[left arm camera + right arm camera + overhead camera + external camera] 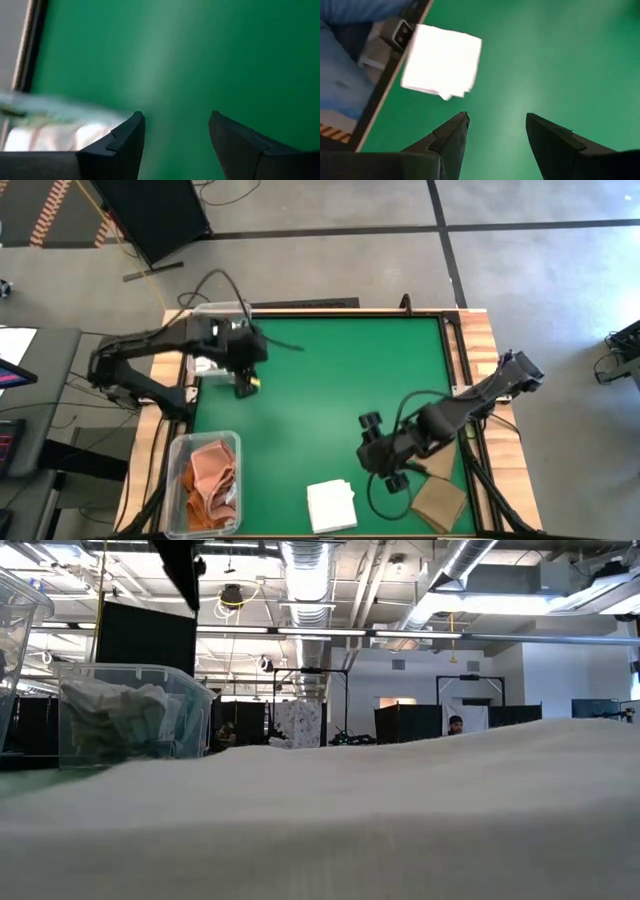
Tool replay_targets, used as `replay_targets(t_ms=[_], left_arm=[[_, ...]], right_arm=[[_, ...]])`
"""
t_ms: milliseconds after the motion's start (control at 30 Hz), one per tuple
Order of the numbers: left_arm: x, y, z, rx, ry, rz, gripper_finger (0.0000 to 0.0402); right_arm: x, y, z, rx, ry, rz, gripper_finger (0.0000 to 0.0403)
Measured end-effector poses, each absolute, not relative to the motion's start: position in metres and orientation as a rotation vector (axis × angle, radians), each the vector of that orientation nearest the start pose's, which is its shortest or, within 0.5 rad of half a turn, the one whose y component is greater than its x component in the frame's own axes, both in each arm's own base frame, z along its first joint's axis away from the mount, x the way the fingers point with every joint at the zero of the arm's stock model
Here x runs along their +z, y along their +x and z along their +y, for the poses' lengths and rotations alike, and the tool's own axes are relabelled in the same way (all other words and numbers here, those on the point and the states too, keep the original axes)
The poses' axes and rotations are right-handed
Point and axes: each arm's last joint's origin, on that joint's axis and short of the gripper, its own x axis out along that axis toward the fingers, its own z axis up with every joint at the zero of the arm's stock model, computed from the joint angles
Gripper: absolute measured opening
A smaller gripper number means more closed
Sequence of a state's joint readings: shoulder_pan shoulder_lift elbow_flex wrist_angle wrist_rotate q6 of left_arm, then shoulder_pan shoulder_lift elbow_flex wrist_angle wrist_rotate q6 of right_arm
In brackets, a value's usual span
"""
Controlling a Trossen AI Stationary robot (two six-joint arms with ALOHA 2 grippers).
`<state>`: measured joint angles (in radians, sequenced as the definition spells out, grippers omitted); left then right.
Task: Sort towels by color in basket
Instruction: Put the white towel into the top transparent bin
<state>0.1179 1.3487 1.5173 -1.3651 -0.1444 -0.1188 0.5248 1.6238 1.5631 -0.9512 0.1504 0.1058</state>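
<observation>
— Where do the towels lie?

— A white towel (331,505), folded square and plain, lies flat on the green surface (330,380) near its front edge. A tan towel (438,502), also folded square, lies at the front right corner, turned a little askew and just inside the mat's border. The two are near each other but apart. In the low view the white cloth (400,820) fills most of the foreground.

— And the baskets?

— A clear plastic bin (178,480) at the front left holds several rust-orange and salmon-pink towels (210,485), piled loosely with creased, overlapping folds. A second clear bin (222,308) stands at the back left, mostly hidden under the left arm; the low view shows pale, crumpled cloths (120,715) inside it, their colour hard to tell.

— What of the pincers?

— The left pincer (244,385) hangs just beside the back-left bin, its fingers (125,145) spread apart with only green mat between them, holding nothing. The right pincer (393,478) sits between the white and tan towels, above the mat. Its fingers (447,142) are likewise released and empty, with the white towel (442,60) lying ahead of them, not touched.
</observation>
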Motion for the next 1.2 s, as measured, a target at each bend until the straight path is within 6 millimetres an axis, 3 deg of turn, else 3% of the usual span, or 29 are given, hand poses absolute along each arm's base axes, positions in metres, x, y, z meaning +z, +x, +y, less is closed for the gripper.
replay_targets(t_ms=[267, 467, 833, 1033, 1200], left_arm=[[0.361, 0.243, -0.032, 0.186, 0.024, 1.036, 0.0208], [0.33, 0.251, -0.063, 0.107, 0.038, 0.984, 0.0208], [0.263, 0.254, -0.096, 0.008, -0.005, 0.88, 0.0208], [0.241, 0.253, -0.107, -0.049, -0.019, 0.785, 0.0208], [0.227, 0.254, -0.114, -0.08, -0.044, 0.713, 0.0208]], right_arm=[[0.273, 0.292, 0.198, 0.419, -0.135, 0.788, 0.0232], [0.243, 0.288, 0.204, 0.454, -0.106, 0.693, 0.0232], [0.206, 0.286, 0.201, 0.49, -0.153, 0.537, 0.0232], [0.165, 0.3, 0.205, 0.491, -0.232, 0.599, 0.0232], [0.145, 0.313, 0.201, 0.477, -0.273, 0.61, 0.0239]])
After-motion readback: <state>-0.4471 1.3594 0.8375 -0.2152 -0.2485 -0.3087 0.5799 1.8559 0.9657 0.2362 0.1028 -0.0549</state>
